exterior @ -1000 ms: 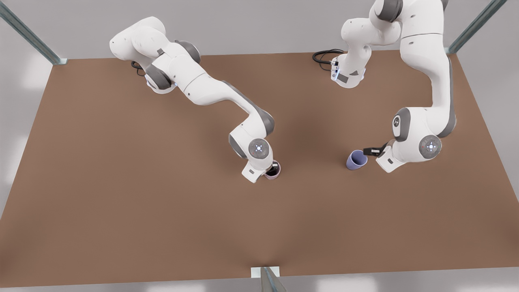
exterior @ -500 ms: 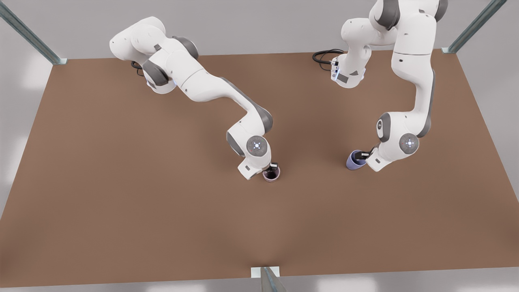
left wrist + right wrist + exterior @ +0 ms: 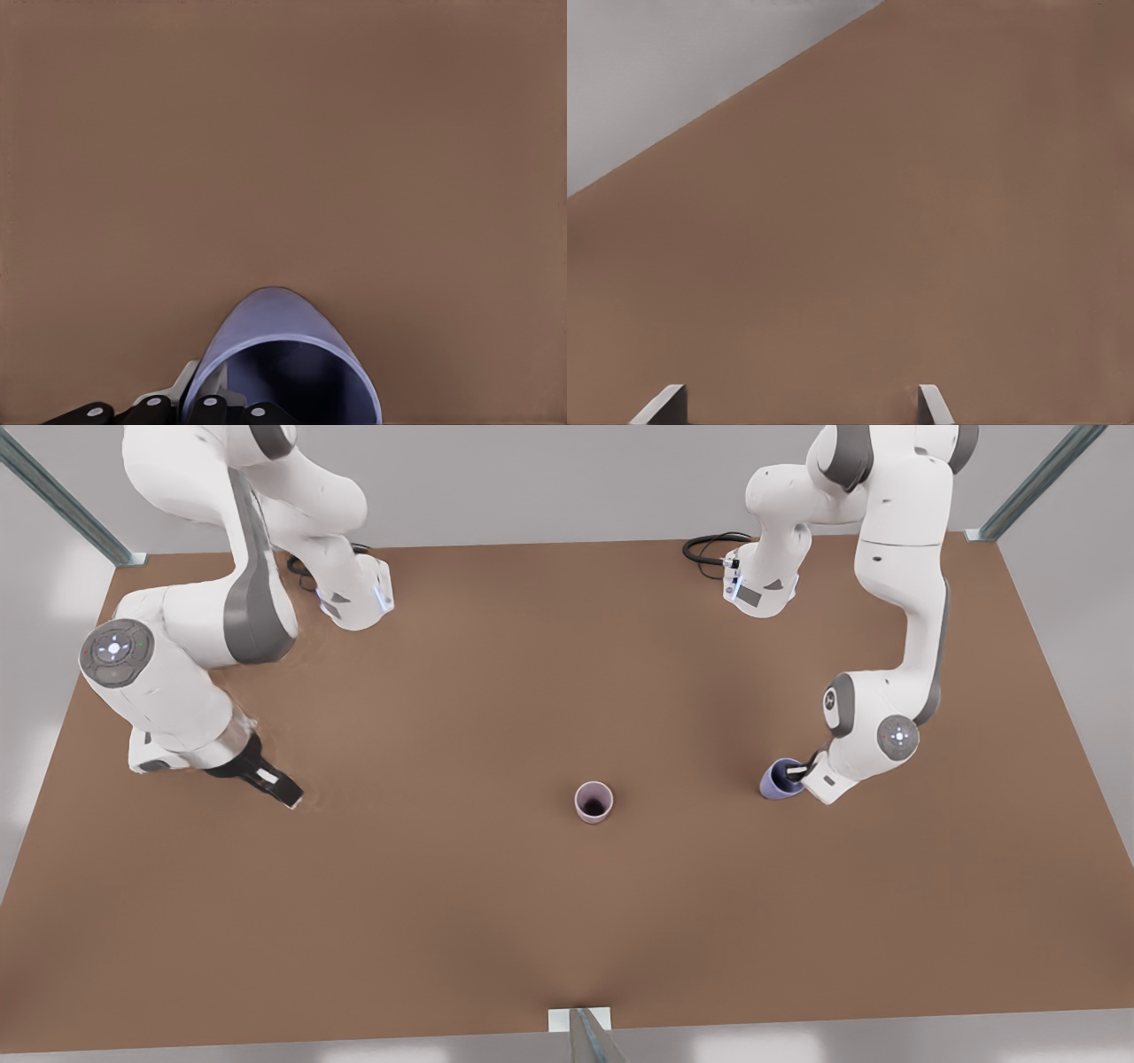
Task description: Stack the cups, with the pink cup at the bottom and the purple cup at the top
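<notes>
the right gripper [image 3: 282, 790], fingers spread, has let go of the pink cup [image 3: 594, 802] and retreated; the left gripper [image 3: 797, 771] now pinches the purple cup [image 3: 780, 779], ready for stacking.

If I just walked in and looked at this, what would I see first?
Two big white robot arms over a brown table. The left gripper, on the front view's right, has its fingers at the rim of the purple cup. The pink cup stands alone and upright near the table's middle, and the right gripper hangs open far off on the front view's left.
</notes>
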